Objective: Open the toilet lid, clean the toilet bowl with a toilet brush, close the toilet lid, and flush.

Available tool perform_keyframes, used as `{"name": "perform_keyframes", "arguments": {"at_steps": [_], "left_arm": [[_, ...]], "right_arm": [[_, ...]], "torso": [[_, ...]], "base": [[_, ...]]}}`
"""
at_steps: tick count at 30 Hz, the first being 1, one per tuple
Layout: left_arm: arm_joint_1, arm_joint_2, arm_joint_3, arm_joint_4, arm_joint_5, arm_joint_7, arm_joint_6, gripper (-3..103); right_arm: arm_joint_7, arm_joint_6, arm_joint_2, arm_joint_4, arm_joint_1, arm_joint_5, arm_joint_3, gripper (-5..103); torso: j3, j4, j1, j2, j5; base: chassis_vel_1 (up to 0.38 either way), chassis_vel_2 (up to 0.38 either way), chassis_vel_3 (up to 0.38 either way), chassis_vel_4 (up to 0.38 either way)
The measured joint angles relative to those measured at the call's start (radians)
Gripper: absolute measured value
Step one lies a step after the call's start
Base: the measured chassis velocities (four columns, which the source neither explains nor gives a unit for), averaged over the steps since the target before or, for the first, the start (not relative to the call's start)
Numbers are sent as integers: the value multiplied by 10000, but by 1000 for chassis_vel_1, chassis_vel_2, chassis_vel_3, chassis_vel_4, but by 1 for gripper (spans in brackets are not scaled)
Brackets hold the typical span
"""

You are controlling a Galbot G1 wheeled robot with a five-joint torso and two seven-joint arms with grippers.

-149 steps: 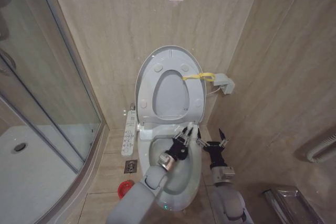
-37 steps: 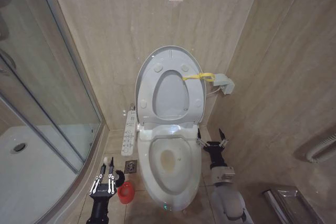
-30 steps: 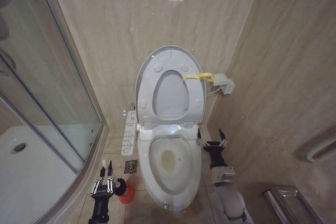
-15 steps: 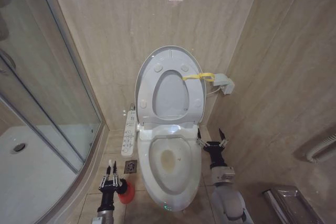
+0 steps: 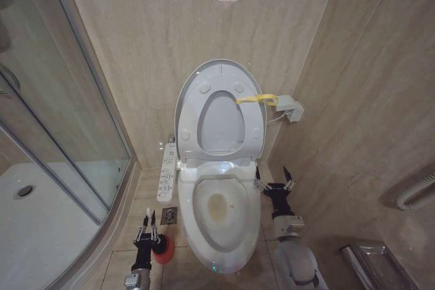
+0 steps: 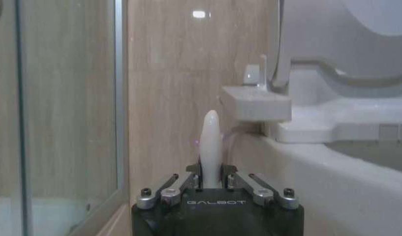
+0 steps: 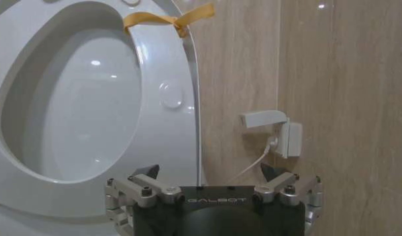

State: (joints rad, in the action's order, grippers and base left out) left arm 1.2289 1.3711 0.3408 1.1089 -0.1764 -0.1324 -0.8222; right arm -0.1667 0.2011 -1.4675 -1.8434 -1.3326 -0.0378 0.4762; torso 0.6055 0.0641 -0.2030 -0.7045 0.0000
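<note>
The toilet lid [image 5: 221, 76] stands raised against the wall, a yellow strap [image 5: 258, 98] tied at its edge. Below it lies the open toilet bowl [image 5: 197, 225]. My left gripper [image 5: 148, 224] is low on the floor beside the bowl's left side, right over the red holder [image 5: 164, 250]. In the left wrist view this gripper [image 6: 210, 179] is shut on the upright white handle of the toilet brush [image 6: 210, 142]. On the other side of the bowl, my right gripper [image 5: 274, 181] hangs open with nothing in it, facing the raised lid [image 7: 189, 88].
A side button panel [image 5: 166, 174] juts out left of the bowl, with a floor drain [image 5: 169, 216] just below it. The shower's glass wall [image 5: 61, 100] and white tray [image 5: 34, 229] close off the left. A wall socket [image 5: 292, 109] sits right of the lid.
Five seconds ago my left gripper was in the bowl. Over the last second it has carried the brush right and down, onto the red holder. The right arm has not moved.
</note>
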Motion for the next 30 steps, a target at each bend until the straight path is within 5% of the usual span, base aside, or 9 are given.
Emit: {"name": "perform_keyframes", "arguments": {"at_steps": [15, 29, 30], "left_arm": [[-761, 50, -307, -1956, 0, 542, 12, 19], [-97, 8, -266, -1088, 310, 23, 66, 23], [67, 6, -185, -801, 457, -91, 67, 50]], "right_arm": [[0, 0, 0, 0, 0, 0, 0, 100], [0, 0, 0, 0, 0, 0, 0, 100], [0, 0, 0, 0, 0, 0, 0, 100]], "torso": [[-1, -1, 0, 0, 1], [0, -1, 0, -1, -2], [-1, -1, 0, -1, 0]], "base": [[0, 0, 0, 0], [0, 0, 0, 0], [0, 0, 0, 0]]}}
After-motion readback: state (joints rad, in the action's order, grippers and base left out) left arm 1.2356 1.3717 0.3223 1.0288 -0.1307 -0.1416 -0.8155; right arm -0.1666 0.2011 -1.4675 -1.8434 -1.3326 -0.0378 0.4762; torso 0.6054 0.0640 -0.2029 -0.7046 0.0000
